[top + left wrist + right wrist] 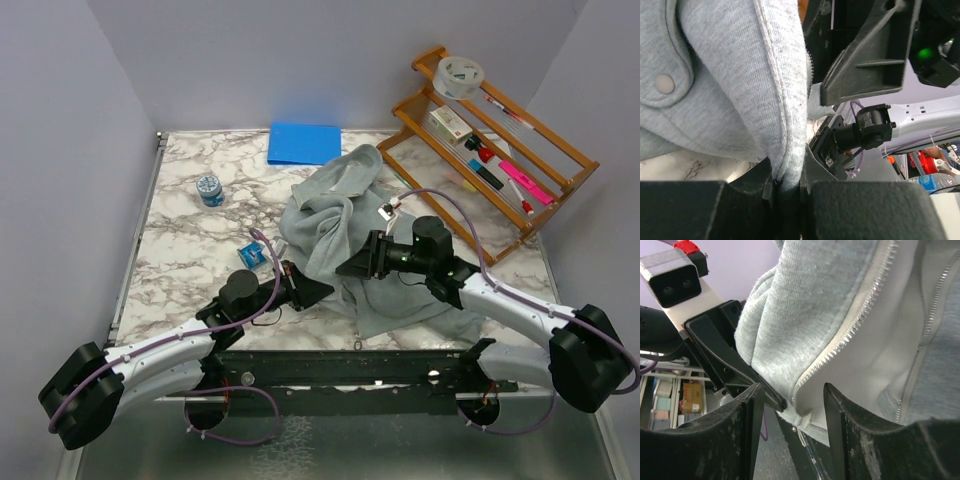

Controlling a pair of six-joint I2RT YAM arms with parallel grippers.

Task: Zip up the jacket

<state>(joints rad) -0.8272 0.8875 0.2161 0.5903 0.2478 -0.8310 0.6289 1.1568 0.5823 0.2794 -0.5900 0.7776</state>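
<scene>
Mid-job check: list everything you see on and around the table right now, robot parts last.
jacket: one, light grey-green, bunched mid-table
folder: one, blue, far edge
jar: one, blue-patterned, left of jacket
packet: one, small, blue, by the left arm
rack: one, wooden, right side
tape roll: one, whitish, top of rack
pens: several, pink, red, black, in rack
table: one, white marbled
left gripper: black, shut on jacket edge
right gripper: black, open around jacket's zipper hem
</scene>
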